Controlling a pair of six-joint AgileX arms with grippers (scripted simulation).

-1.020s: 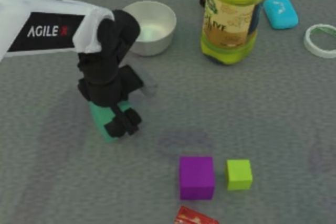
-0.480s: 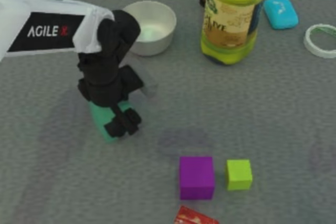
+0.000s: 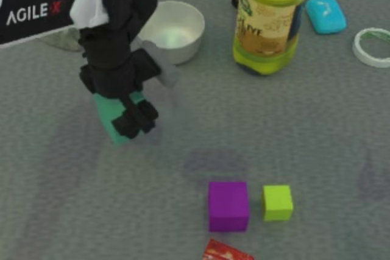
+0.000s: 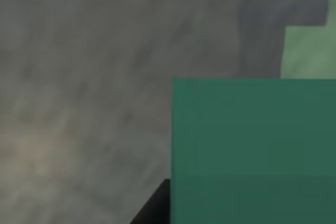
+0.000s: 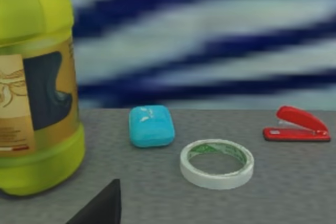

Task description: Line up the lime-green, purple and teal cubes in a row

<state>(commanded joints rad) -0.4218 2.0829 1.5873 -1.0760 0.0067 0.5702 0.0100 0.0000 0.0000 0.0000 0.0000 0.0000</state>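
My left gripper (image 3: 133, 121) is shut on the teal cube (image 3: 109, 120) and holds it above the table at the left. In the left wrist view the teal cube (image 4: 252, 150) fills the lower right, with one dark fingertip (image 4: 155, 208) against its side. The purple cube (image 3: 228, 205) and the lime-green cube (image 3: 277, 202) sit side by side near the front edge, a small gap between them. My right gripper (image 5: 107, 208) is outside the top view and shows only a dark corner in its own wrist view.
A white bowl (image 3: 173, 31) stands just behind the left arm. A yellow oil bottle (image 3: 271, 19) is at the back centre, with a light-blue bar (image 3: 325, 14) and a tape ring (image 3: 373, 47) to its right. A red object (image 3: 226, 252) lies at the front edge below the purple cube.
The left arm has risen with the teal cube and shifted toward the back left. The purple and lime-green cubes have not moved.
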